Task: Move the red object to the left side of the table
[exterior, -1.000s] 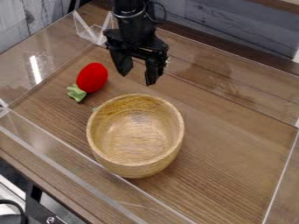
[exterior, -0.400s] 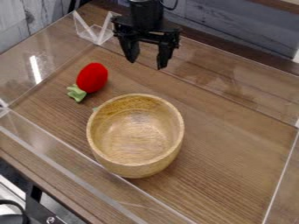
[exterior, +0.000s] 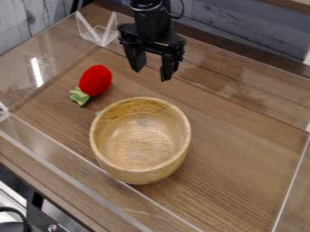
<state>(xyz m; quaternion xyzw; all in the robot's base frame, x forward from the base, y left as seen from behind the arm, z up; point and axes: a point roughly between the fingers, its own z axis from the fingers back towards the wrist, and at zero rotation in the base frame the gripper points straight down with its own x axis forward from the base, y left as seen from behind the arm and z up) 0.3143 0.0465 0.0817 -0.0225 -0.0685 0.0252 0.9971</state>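
- A dark cable curves in the near left corner of the view, outside the table (exterior: 242,145).
- The bowl (exterior: 140,140) sits on the wood grain in the near half, round, pale and upright. Its inside shows bare wood (a plain thing, with a neat rim).
- The fruit (exterior: 96,78) lies beyond the bowl and toward the left of the view, directly on the table. It is bright red and rounded, and apart from the bowl. Its pale green stem (exterior: 80,95) points toward the near left.
- The gripper (exterior: 150,71) hangs to the right of the fruit in the view, on the far side of the bowl. Its black jaws are spread wide, with nothing between them, and they touch neither fruit nor bowl.
- The arm (exterior: 151,9) reaches in from the far edge, dark and partly cut off by the top of the view.
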